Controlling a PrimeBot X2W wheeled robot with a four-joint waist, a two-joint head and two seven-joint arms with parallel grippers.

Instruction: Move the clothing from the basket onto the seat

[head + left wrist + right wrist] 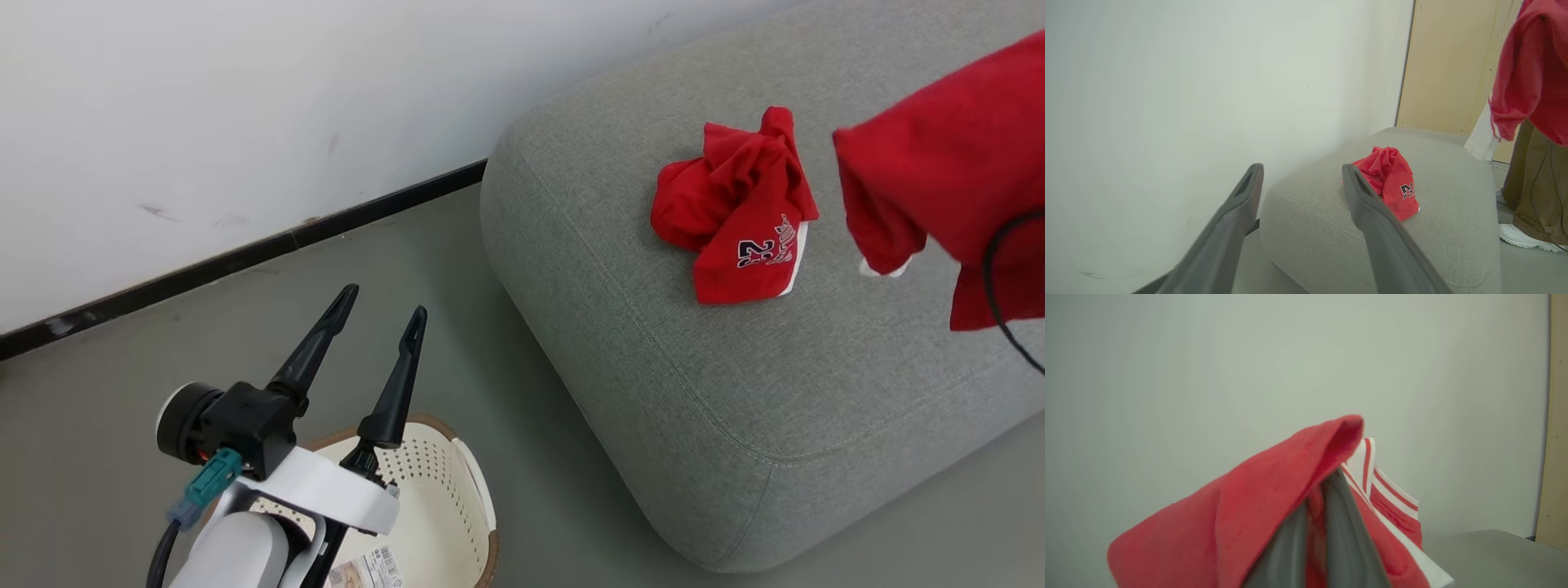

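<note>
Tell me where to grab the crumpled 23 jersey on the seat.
Probably the bunched ridge of the 23 jersey, from straight above, with open jaws straddling the fold. It stands proud of the seat; the printed flap lies flat, leaving little to pinch.

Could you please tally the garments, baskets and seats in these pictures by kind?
Garments: 2, a crumpled garment on the seat and a hanging garment held by the right gripper.
Baskets: 1, the basket.
Seats: 1.
Total: 4.

white wall (245, 122) | black baseboard (245, 255) | grey floor (122, 384) | person's white shoe (1521, 237)
</note>
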